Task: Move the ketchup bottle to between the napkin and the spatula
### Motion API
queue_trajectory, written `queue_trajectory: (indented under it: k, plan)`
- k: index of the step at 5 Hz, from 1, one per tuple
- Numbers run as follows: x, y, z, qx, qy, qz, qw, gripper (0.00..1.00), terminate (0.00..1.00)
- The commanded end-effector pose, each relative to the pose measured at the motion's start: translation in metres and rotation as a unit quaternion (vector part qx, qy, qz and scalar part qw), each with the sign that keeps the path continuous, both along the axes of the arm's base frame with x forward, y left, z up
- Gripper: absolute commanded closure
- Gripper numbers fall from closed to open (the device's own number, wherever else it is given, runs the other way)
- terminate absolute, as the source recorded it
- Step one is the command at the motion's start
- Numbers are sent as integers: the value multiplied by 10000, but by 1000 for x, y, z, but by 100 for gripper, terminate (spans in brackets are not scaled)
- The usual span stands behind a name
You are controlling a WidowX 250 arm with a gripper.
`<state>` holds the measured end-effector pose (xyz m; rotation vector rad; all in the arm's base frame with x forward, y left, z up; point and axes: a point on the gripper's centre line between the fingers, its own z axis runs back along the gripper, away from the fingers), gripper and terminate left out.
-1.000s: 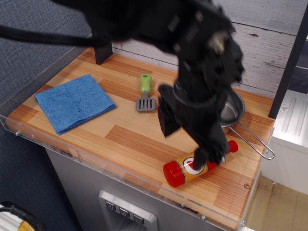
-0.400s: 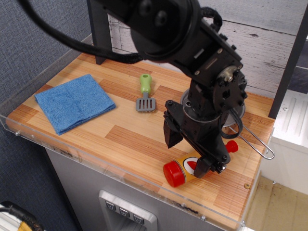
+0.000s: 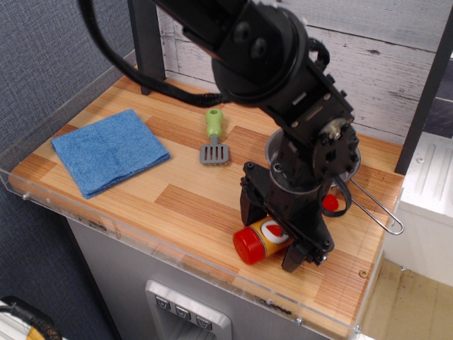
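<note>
The red ketchup bottle [image 3: 250,246] lies on its side near the front right of the wooden table, its base towards the front and its narrow neck [image 3: 330,203] pointing back right. My gripper [image 3: 272,234] straddles the bottle's labelled middle, with one finger on each side, still open. I cannot tell whether the bottle is off the table. The blue napkin [image 3: 110,150] lies flat at the left. The spatula [image 3: 214,138], with a green handle and a grey slotted blade, lies in the middle back, apart from the napkin.
A steel pan [image 3: 350,160] with a wire handle [image 3: 376,210] sits at the back right, mostly hidden behind my arm. A clear plastic rim [image 3: 141,234] runs along the table's front edge. A dark post [image 3: 145,49] stands at the back left.
My gripper has come down over the bottle. The bottle has shifted a little to the left and back, and its neck has swung towards the pan.
</note>
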<state>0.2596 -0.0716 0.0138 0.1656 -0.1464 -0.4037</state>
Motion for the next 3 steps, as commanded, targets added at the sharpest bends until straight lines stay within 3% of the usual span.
queue_trajectory:
  k: [1, 3]
  plan:
    - [-8, -1, -5, -61, -104, -4, 9999, 100, 0]
    - [-9, 1, 0, -60, -172, -23, 9998, 100, 0]
